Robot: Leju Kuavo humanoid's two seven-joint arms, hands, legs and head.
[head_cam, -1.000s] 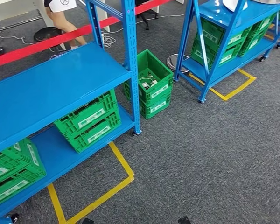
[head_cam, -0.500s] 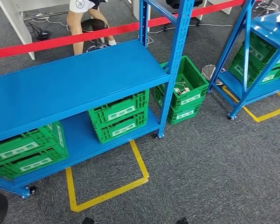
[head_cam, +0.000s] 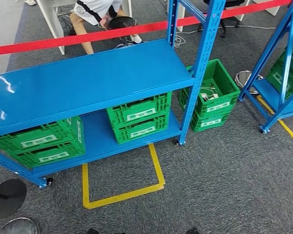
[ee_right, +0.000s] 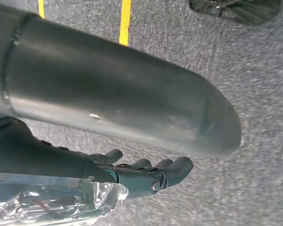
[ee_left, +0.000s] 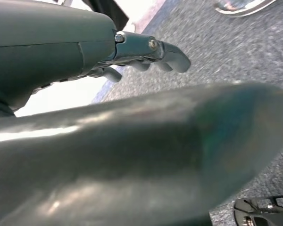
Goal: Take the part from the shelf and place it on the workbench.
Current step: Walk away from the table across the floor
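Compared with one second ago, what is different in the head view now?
The camera has turned left: the whole scene slid right, so the blue shelf sits more central, its left crates show, and a round black base has come in. The things themselves did not move.

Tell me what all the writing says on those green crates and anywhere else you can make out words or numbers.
No text here can be read.
Green crates under the blue shelf: white label strips, e.g. and, print too small and blurred.
Green crate on the floor: white labels, unreadable.
Person's white shorts: no legible mark.
Wrist views: no writing on either hand.
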